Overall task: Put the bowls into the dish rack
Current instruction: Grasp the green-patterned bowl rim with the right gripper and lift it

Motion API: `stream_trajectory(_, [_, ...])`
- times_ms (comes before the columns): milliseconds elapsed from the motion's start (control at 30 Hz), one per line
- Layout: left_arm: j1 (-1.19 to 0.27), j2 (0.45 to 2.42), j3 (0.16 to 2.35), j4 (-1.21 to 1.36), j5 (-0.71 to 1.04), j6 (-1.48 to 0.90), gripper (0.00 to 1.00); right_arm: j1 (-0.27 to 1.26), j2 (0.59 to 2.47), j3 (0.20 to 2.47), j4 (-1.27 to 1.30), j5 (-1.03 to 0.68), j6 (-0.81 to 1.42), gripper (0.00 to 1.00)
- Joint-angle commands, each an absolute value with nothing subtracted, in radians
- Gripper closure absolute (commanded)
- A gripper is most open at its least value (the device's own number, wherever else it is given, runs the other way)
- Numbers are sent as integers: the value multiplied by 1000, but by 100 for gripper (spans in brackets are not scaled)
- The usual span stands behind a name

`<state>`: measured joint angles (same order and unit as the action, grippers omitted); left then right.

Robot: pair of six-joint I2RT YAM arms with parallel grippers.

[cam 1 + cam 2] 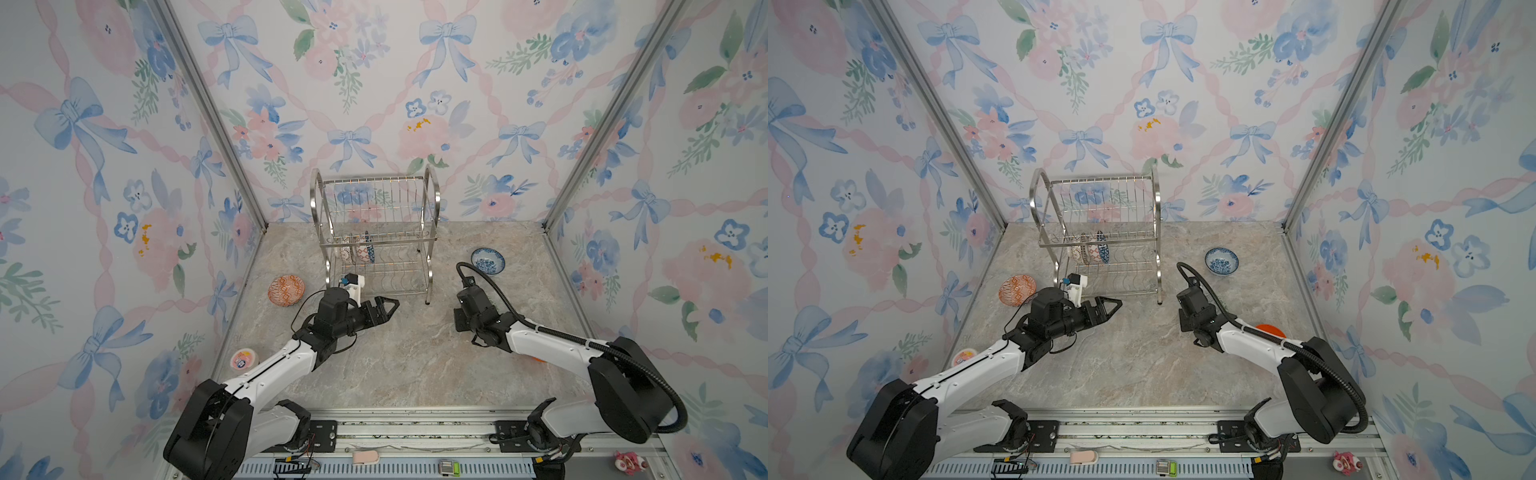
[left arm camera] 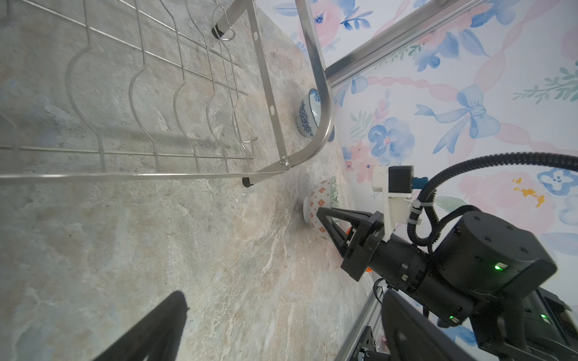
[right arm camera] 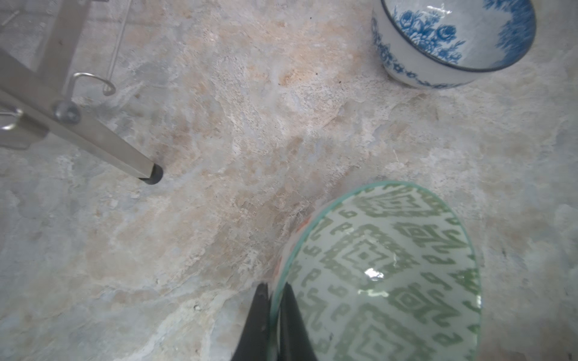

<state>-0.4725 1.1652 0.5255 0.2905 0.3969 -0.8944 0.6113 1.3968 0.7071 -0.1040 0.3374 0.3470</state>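
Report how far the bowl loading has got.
Done: a few bowls stand on edge in the dish rack. In hand: the right gripper is shut on the green-patterned bowl's rim. Still to load: the blue-white bowl, the orange-red bowl and a plain orange bowl half hidden by the right arm sit on the table; the left gripper is open and empty.

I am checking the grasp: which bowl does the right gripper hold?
The bowl with the green pattern inside: the right gripper clamps its rim. The blue-white bowl and the orange-red bowl are ungripped.
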Motion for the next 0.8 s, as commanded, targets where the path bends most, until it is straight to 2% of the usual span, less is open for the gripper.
stream_trajectory(0, [-455, 1150, 534, 302, 396, -880, 2, 635, 1303, 696, -72, 272, 375, 100])
stream_trajectory(300, [-354, 1116, 508, 296, 495, -908, 2, 835, 1198, 701, 84, 258, 402, 100])
stream_trajectory(467, [-281, 1073, 479, 283, 540, -922, 2, 924, 1237, 712, 211, 258, 400, 100])
stream_trajectory(767, [-175, 980, 442, 219, 562, -910, 2, 998, 1363, 743, 422, 235, 382, 100])
